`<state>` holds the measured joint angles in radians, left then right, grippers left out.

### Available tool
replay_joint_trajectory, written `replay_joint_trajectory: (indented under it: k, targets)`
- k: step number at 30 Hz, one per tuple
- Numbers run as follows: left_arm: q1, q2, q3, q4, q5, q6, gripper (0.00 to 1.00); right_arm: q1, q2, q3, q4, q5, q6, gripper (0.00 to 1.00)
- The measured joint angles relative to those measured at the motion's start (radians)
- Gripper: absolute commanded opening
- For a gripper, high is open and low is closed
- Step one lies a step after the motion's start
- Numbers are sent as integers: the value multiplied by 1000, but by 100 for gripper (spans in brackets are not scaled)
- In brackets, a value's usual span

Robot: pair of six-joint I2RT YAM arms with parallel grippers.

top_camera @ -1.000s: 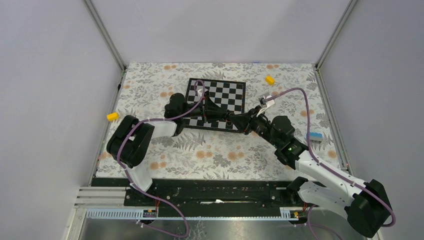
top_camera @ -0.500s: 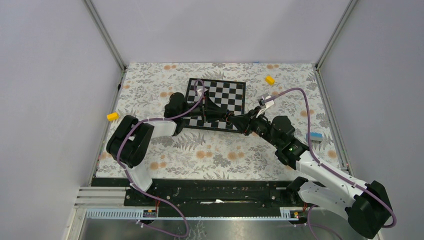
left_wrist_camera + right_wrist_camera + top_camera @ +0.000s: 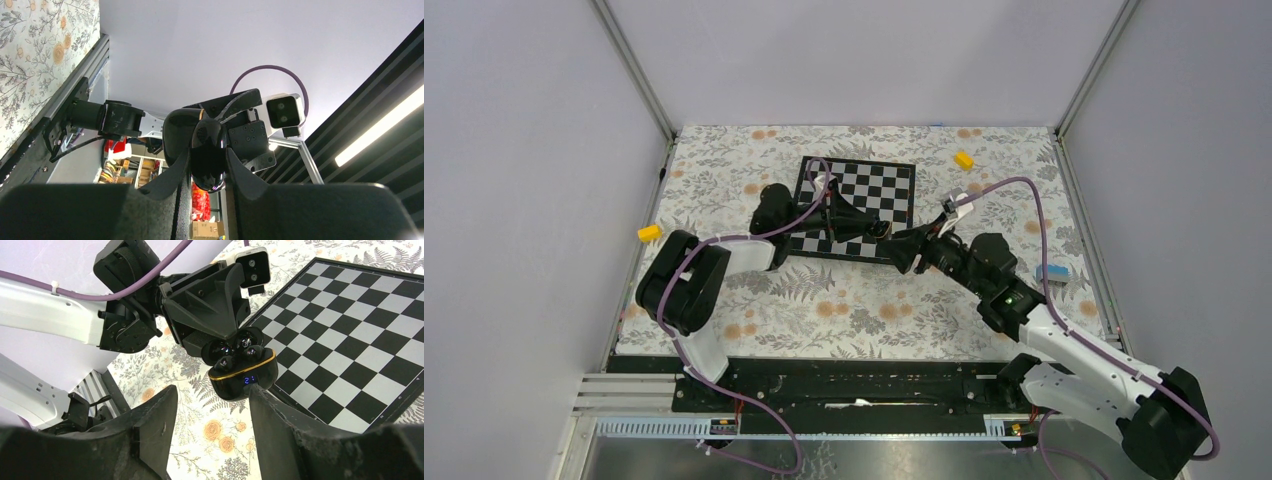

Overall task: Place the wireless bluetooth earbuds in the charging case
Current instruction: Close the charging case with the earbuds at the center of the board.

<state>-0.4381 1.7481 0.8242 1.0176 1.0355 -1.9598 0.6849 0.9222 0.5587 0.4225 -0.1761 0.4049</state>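
The case [image 3: 243,377] is clamped by the left fingers [image 3: 172,182] above the 6 o'clock edge of the board [image 3: 350,335], buds [image 3: 226,362] seemingly nested inside. The right fingers [image 3: 280,425], spread and empty, should be drawn back squarely, so nothing is knocked loose.

The table [image 3: 854,305] holds one chessboard [image 3: 864,190], two yellow blocks [image 3: 650,232] [image 3: 964,160] and one blue block [image 3: 1052,271]. There are two pincers [image 3: 209,172] [image 3: 211,392] and one case [image 3: 243,379].

charging case [image 3: 243,382]: glossy black plastic, gold rim | earbuds [image 3: 220,347]: glossy black | chessboard [image 3: 350,340]: smooth
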Motion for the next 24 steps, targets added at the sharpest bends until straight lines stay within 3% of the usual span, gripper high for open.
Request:
replay_joint_trajectory:
  k: [8, 17, 24]
  targets:
    - [0, -6, 0, -36, 0, 37, 0, 0, -82, 0, -35, 31, 3, 78]
    - [0, -10, 37, -149, 16, 169, 0, -9, -146, 28, -195, 273, 38, 84]
    - [-20, -11, 129, -322, 51, 410, 0, -259, -54, 59, -415, 263, 186, 88]
